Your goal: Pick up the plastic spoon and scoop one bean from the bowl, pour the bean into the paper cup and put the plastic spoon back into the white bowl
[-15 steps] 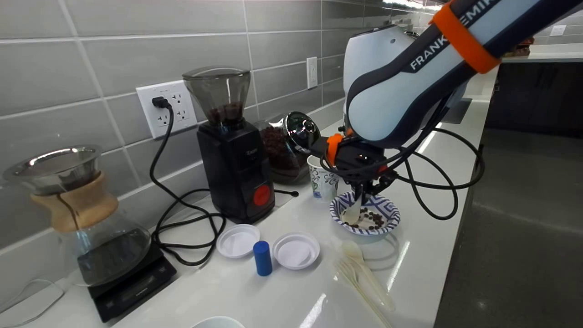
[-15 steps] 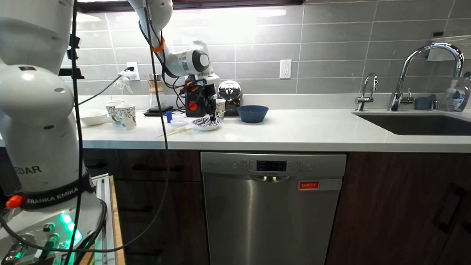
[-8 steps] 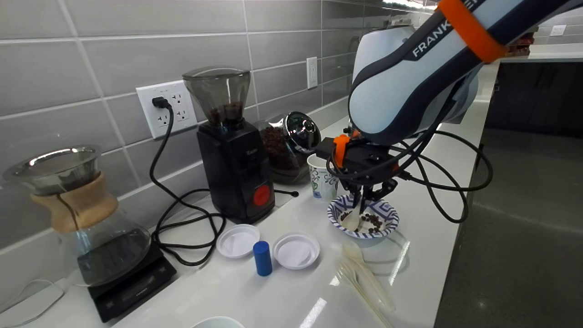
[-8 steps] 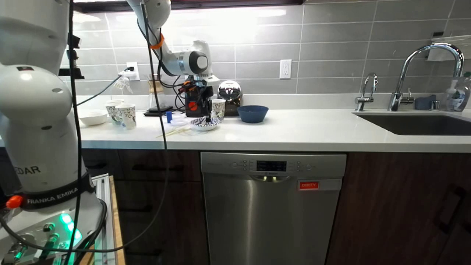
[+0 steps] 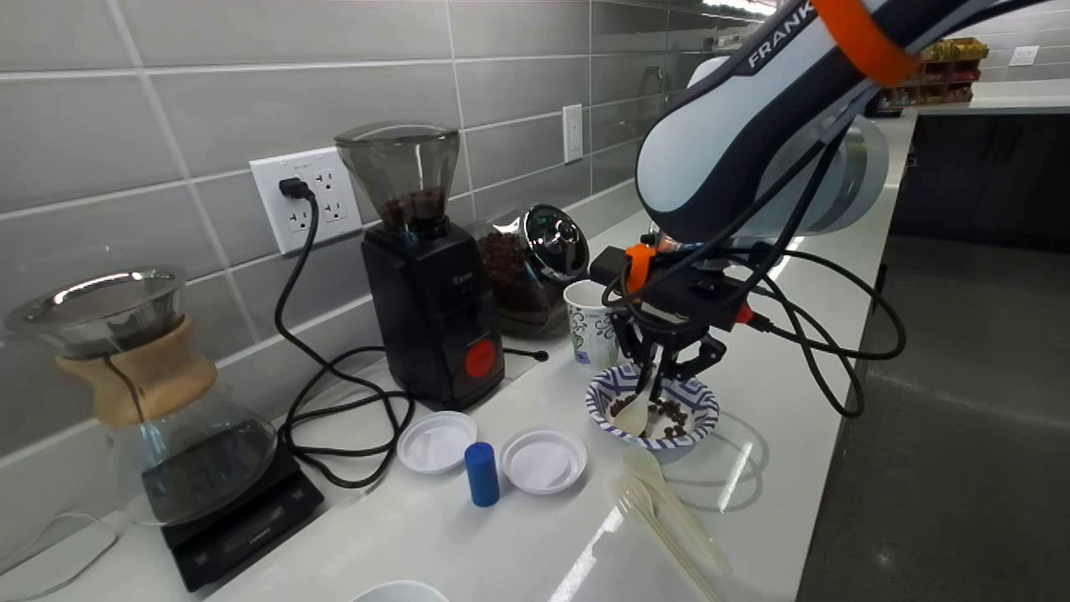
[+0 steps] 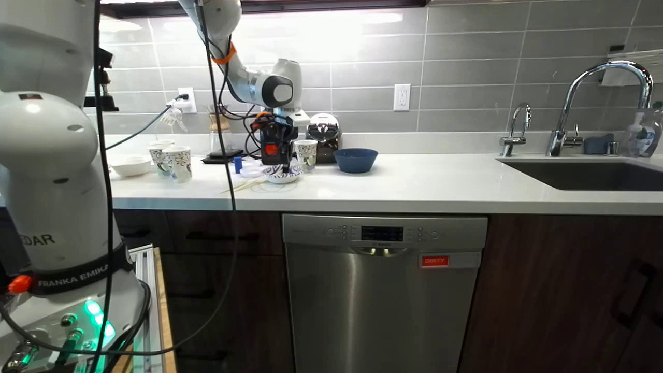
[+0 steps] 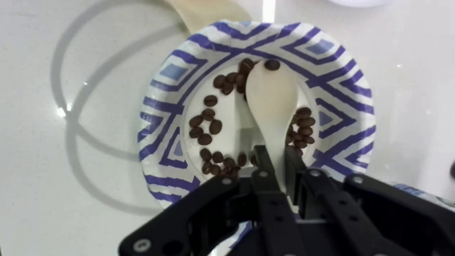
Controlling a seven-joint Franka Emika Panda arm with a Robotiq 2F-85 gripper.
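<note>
My gripper (image 7: 275, 156) is shut on the handle of the whitish plastic spoon (image 7: 272, 94); the spoon also shows in an exterior view (image 5: 633, 416). The spoon's head is down inside the blue-patterned white bowl (image 7: 161, 106). Several dark beans (image 7: 205, 139) lie on that bowl's floor around the spoon. A single bean (image 7: 272, 64) overlaps the spoon's tip; I cannot tell if it rests on it. The patterned paper cup (image 5: 592, 326) stands just beside the bowl, behind the gripper (image 6: 286, 167). The dark blue bowl (image 6: 355, 160) stands apart on the counter.
Loose plastic cutlery (image 5: 660, 510) lies near the patterned bowl. Two white lids (image 5: 544, 461) and a blue cylinder (image 5: 482, 474) stand on the counter. A coffee grinder (image 5: 435, 318) and a tilted glass jar (image 5: 514, 276) are by the wall. More paper cups (image 6: 178, 163) stand farther off.
The gripper and spoon have moved leftward in both exterior views, and the patterned bowl has slid the same way, toward the loose cutlery. The gripper stays shut on the spoon.
</note>
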